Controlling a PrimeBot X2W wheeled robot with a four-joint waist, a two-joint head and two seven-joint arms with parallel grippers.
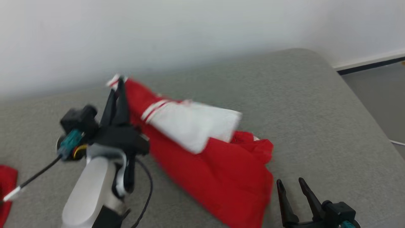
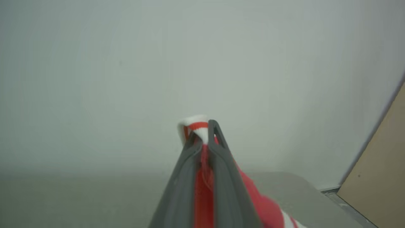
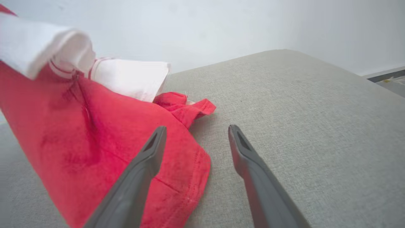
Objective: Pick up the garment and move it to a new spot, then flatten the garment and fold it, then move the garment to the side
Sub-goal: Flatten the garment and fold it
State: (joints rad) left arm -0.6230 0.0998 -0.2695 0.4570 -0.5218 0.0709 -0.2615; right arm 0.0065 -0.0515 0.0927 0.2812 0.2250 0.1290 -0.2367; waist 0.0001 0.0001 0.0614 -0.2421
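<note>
Left gripper [image 1: 119, 83] upper left of frame, clamped on the striped edge of the red-white garment [image 1: 218, 171]. The rest drapes to frame centre on the grey cushion [image 1: 316, 104]. Right gripper [image 1: 290, 185] lower right, fingers apart, beside the hem. Lift clear, carry steady, don't drag; right should pinch the hem to spread.

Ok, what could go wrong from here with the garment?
The left gripper pinches only the striped edge, so the garment could slip out. Its lower end rests bunched on the grey surface and may drag and land crumpled. The open right gripper sits near the hem and might snag it.
</note>
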